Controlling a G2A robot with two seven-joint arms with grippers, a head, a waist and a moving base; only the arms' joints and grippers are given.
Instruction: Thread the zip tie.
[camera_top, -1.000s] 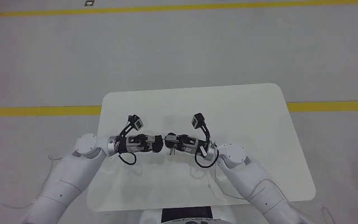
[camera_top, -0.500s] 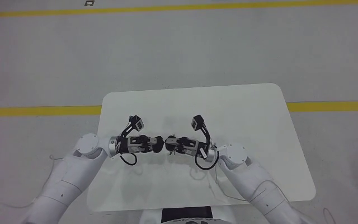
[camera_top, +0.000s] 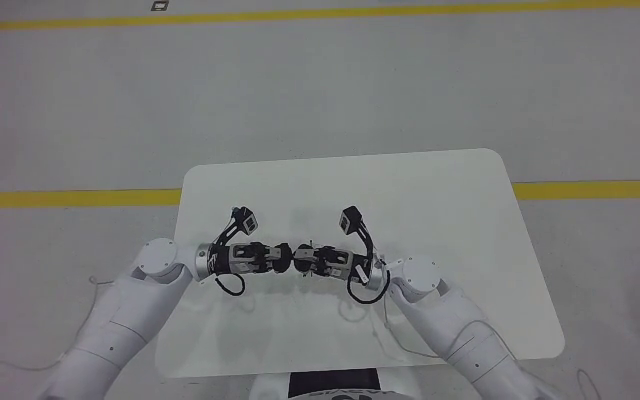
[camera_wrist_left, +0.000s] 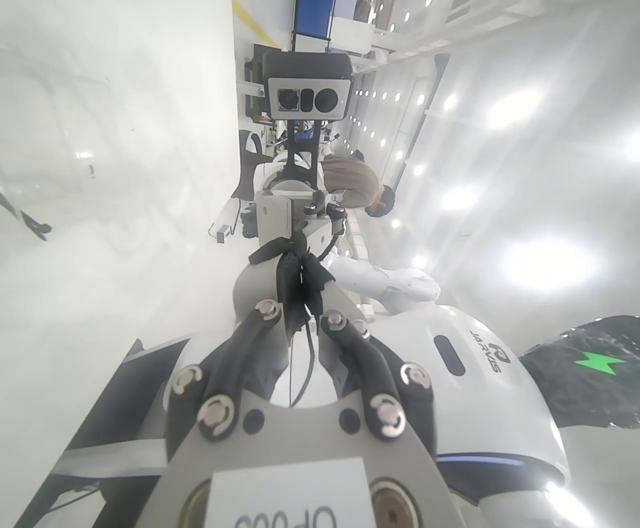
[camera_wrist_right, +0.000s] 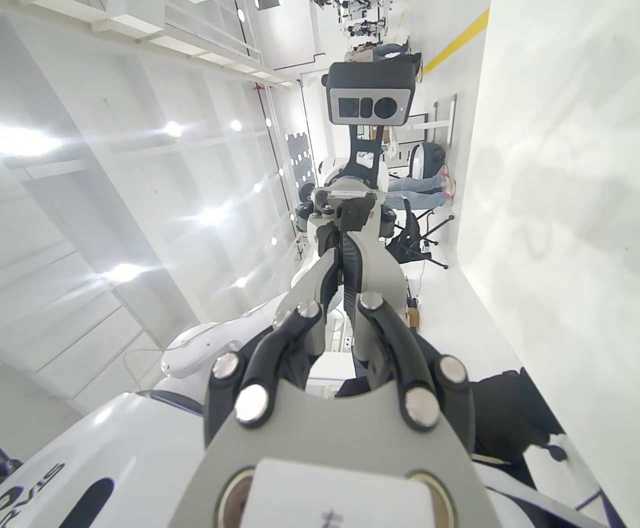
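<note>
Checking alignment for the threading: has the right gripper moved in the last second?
No, hardly: the right gripper stayed almost still, nearly tip to tip with the left gripper.

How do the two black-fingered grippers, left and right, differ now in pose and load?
Direction: the black-fingered left gripper points toward the robot's right, the black-fingered right gripper toward its left, nearly tip to tip.
Load: a thin black zip tie trails back between the left gripper's fingers; the right gripper's ribbed pads press together, nothing plainly visible between them.
Shared: both shut, held above the white rectangular table.
</note>
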